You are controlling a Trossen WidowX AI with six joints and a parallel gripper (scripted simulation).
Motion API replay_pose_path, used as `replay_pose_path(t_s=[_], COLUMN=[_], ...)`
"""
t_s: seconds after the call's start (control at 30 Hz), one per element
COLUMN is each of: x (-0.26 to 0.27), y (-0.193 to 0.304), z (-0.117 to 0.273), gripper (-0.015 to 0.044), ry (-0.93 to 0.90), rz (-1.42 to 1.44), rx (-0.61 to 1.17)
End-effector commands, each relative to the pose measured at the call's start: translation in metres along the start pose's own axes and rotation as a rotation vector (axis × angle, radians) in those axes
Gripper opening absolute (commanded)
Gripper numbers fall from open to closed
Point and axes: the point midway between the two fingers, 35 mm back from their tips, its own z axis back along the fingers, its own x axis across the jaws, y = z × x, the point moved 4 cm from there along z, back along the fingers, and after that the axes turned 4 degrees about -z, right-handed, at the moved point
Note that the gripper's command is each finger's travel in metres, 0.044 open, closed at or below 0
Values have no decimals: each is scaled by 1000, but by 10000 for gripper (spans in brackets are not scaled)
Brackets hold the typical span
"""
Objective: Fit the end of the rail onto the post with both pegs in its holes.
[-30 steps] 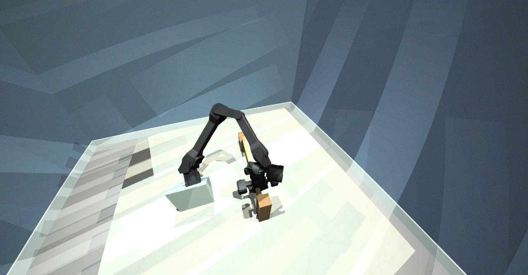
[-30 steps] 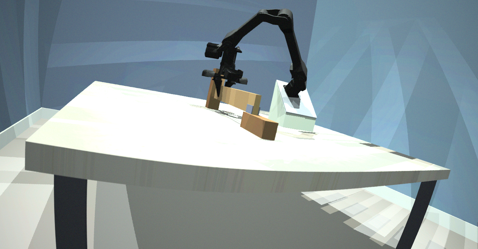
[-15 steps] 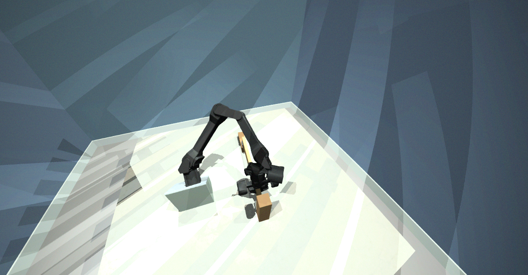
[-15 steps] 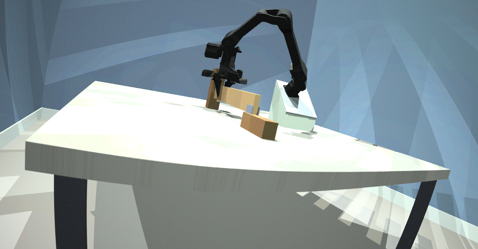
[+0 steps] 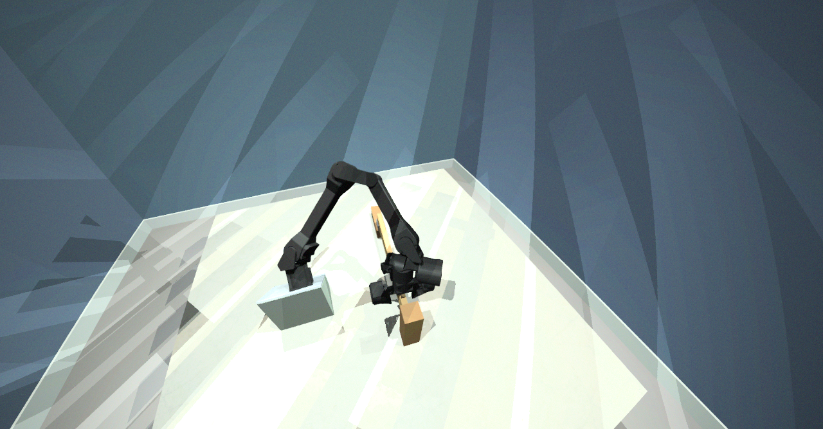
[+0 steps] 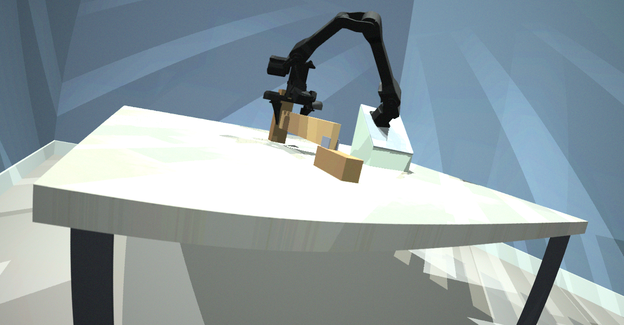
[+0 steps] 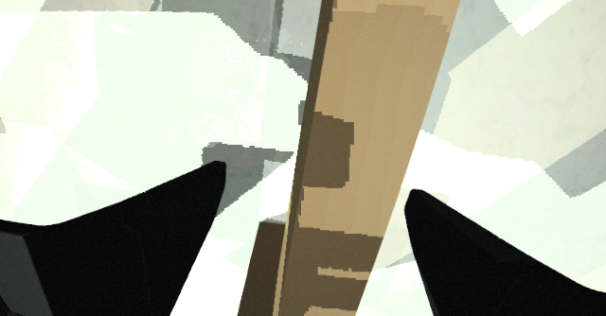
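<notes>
The wooden rail (image 5: 384,241) (image 6: 316,127) (image 7: 374,79) runs from the bracket (image 6: 325,141) on the low footboard block (image 5: 375,211) (image 6: 332,164) to the short post (image 5: 411,329) (image 6: 278,136). It looks about level, and its near end appears to be at the post's face. The pegs and holes do not show, and a finger partly covers the joint in the exterior view, so I cannot tell whether the faces touch. My gripper (image 6: 291,119) (image 7: 318,186) is open around the rail, with a gap on each side between finger and rail in the wrist view.
The arm stands on a pale green base block (image 5: 299,307) (image 6: 389,159) beside the rail. The white table's front edge (image 6: 196,212) shows in the exterior view. A dark brown block (image 7: 260,273) shows beside the rail in the wrist view.
</notes>
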Motion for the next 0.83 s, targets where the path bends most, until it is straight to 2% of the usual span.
replay_pose_path(t_s=[0.0,0.2,0.37,0.8], x=[0,0,3,3], y=[0,-2,-30,-30], z=[0,2,30,30], gripper=[440,440,440,440], ry=[1,1,8,8], rz=[0,0,0,0], rx=[0,0,4,4])
